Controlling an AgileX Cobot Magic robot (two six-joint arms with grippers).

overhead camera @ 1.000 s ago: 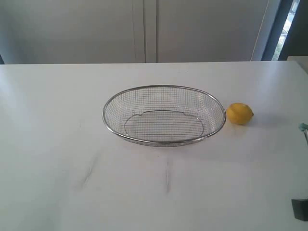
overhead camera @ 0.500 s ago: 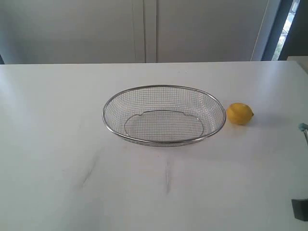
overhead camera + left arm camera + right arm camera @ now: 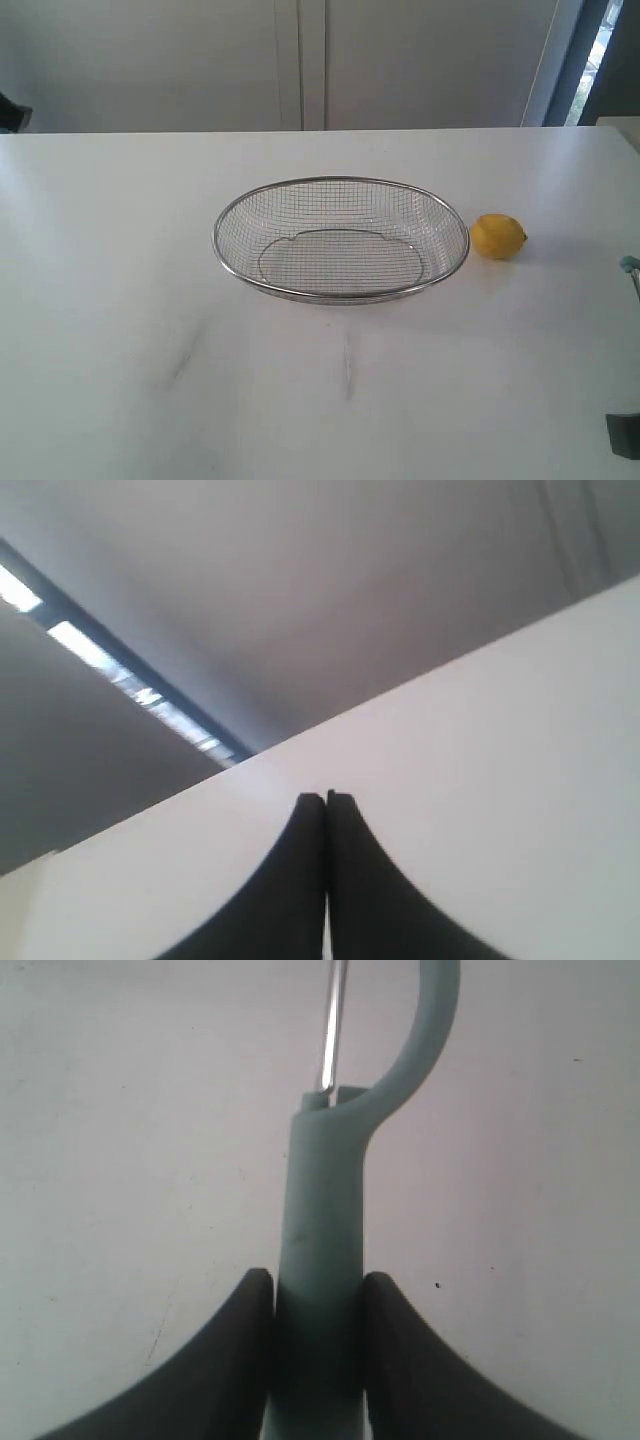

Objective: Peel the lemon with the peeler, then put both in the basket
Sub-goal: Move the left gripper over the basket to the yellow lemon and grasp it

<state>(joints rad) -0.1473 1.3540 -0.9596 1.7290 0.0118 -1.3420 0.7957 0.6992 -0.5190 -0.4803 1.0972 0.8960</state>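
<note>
The wire-mesh basket (image 3: 232, 210) sits in the middle of the white table with nothing in it. Just to its right, right up against the rim, lies the yellow lemon (image 3: 497, 237). In the right wrist view my right gripper (image 3: 318, 1280) is shut on the pale teal handle of the peeler (image 3: 325, 1190), with the metal blade pointing away over the table. In the exterior view only a teal tip of the peeler (image 3: 630, 265) shows, at the right edge. My left gripper (image 3: 326, 798) is shut on nothing above bare table.
A dark piece of the right arm (image 3: 623, 435) shows at the lower right corner. Another dark part (image 3: 12, 113) sticks in at the far left edge, by the table's back. Grey cabinet doors stand behind the table.
A dark part has come into the exterior view at the far left edge. The basket, the lemon and the peeler tip have not moved.
</note>
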